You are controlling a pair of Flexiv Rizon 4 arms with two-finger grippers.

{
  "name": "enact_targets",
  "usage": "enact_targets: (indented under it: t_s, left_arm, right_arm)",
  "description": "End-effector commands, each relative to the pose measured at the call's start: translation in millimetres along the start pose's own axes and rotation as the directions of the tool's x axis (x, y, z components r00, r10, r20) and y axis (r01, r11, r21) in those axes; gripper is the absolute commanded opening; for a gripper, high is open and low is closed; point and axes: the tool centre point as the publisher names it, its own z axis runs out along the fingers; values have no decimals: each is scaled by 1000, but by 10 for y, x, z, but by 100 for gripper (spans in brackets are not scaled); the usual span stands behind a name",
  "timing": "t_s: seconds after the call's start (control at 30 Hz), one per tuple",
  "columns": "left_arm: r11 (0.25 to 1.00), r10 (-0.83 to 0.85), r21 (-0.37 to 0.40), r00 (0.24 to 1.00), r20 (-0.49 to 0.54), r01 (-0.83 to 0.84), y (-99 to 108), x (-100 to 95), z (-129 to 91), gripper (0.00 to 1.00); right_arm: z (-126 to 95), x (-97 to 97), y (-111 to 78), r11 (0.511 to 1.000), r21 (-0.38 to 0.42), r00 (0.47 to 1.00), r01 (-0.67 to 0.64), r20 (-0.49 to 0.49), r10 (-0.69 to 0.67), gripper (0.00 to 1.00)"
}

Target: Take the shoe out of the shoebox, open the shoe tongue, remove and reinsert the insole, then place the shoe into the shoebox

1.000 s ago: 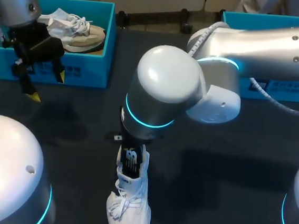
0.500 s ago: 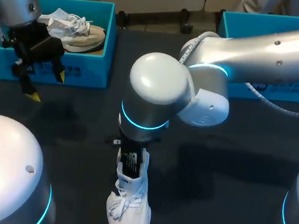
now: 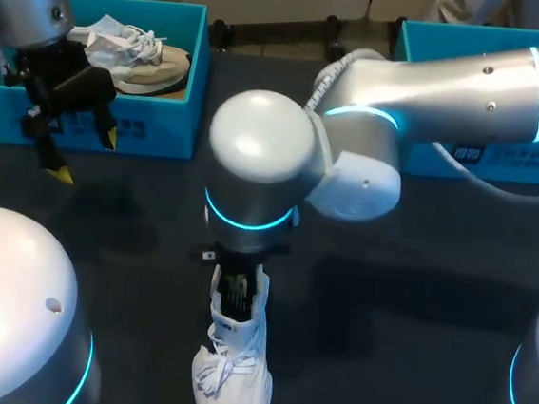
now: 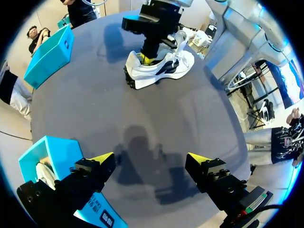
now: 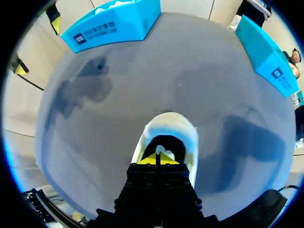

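Note:
A white shoe [image 3: 234, 356] stands on the dark table near the front edge, toe toward me. My right arm reaches in from the right, and its gripper [image 3: 235, 291] points down into the shoe's mouth. In the right wrist view its yellow tips [image 5: 156, 159] are pressed together, shut, inside the shoe's collar [image 5: 169, 127]; nothing shows pinched between them. My left gripper [image 3: 86, 156] hangs open and empty in front of the left blue shoebox [image 3: 152, 132]. From the left wrist view, the shoe [image 4: 160, 67] lies well ahead of the open left gripper [image 4: 151, 160].
The left shoebox holds a second, beige and white shoe [image 3: 131, 53]. Another blue box [image 3: 503, 158] stands at the back right, partly behind my right arm. Dark bare table lies between the boxes and the shoe.
My right arm's elbow has swung to the left while its gripper stayed in the shoe's mouth. The shoe and the left arm have not moved.

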Motion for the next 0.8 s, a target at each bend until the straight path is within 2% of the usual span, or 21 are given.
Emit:
enact_targets:
  t_s: [0.03,0.37,0.6,0.8]
  left_arm:
    - [1000,0,-2,1000,-1,0,4,2,-1,100]
    - [1000,0,-2,1000,-1,0,4,2,-1,100]
    - [1000,0,-2,1000,-1,0,4,2,-1,100]
    - [1000,0,-2,1000,-1,0,4,2,-1,100]
  right_arm:
    - [-129,-9,-7,1000,-4,996,-5,86,5,0]
    - [65,-137,63,998,60,986,28,166,-37,0]
    - [290,-139,-3,994,110,985,26,169,-45,0]
    - [397,-149,-27,993,116,987,32,151,-49,0]
